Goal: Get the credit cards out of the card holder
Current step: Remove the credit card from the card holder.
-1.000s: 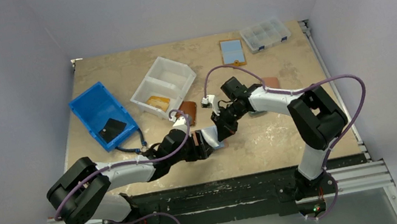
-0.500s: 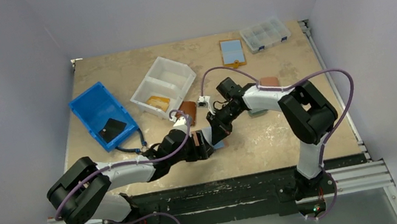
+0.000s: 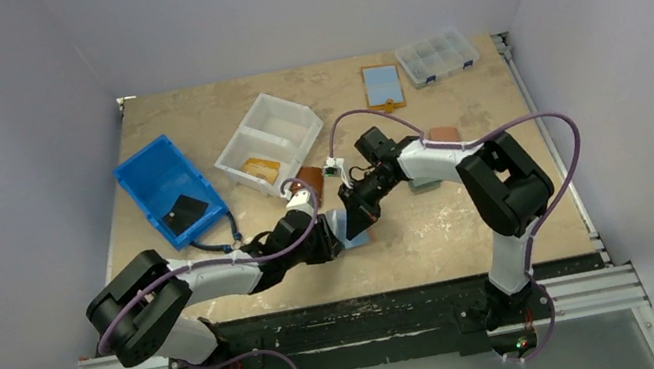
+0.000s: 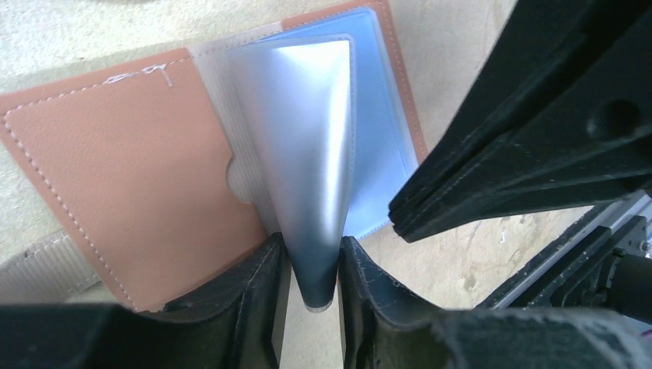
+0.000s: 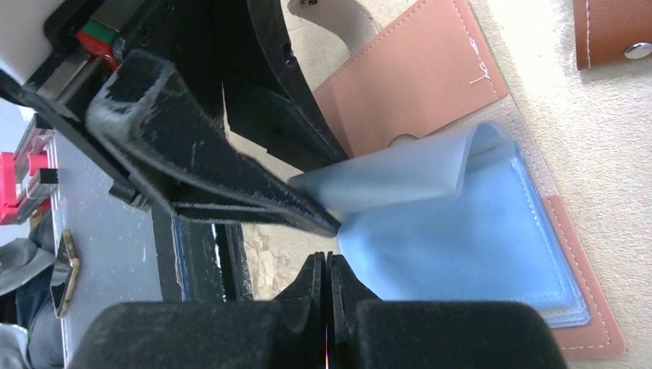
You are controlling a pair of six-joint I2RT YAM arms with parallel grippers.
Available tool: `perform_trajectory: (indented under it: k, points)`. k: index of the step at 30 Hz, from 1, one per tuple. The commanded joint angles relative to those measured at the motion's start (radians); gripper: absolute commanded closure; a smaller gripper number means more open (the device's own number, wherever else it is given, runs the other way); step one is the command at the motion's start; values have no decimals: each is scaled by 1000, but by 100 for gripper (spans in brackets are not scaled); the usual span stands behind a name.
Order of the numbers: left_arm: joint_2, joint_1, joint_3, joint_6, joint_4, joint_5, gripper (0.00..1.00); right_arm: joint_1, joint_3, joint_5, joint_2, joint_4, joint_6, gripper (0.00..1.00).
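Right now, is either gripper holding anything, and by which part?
Left gripper pinches a clear sleeve page of the card holder at its free edge. Right gripper is shut beside the blue card; it holds nothing.

- Beige speckled table (image 3: 189, 117).
- Open card holder (image 3: 353, 233) lies near the front middle.
- Blue bin (image 3: 161, 178) on the left, white bin (image 3: 285, 129) beside it.
- Clear box (image 3: 436, 55) and second holder (image 3: 383, 86) at the far edge.
- Brown pouch (image 3: 313, 183) mid-table, brown piece (image 3: 443, 134) to its right.

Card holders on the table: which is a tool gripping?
The open tan one nearest the arm bases: the left tool pinches its clear sleeve. The brown one lies free.
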State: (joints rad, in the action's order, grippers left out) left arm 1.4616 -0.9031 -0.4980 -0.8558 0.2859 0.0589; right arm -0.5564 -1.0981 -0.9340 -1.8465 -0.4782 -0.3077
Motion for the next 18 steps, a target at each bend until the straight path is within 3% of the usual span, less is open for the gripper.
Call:
perform_trajectory:
  k: [1,7,13,18]
  points:
    - [5,6,-23,-12,-31,55,70,-4,-38,0,52,-23,-21,96]
    - [-4,10,9,-31,0,43,72,2,-35,101,115,-38,-50,87]
    - [-3,18,44,-60,58,13,73,26,-22,133,77,-19,-4,83]
    - [-3,17,62,-75,83,1,74,55,-5,144,66,23,50,70]
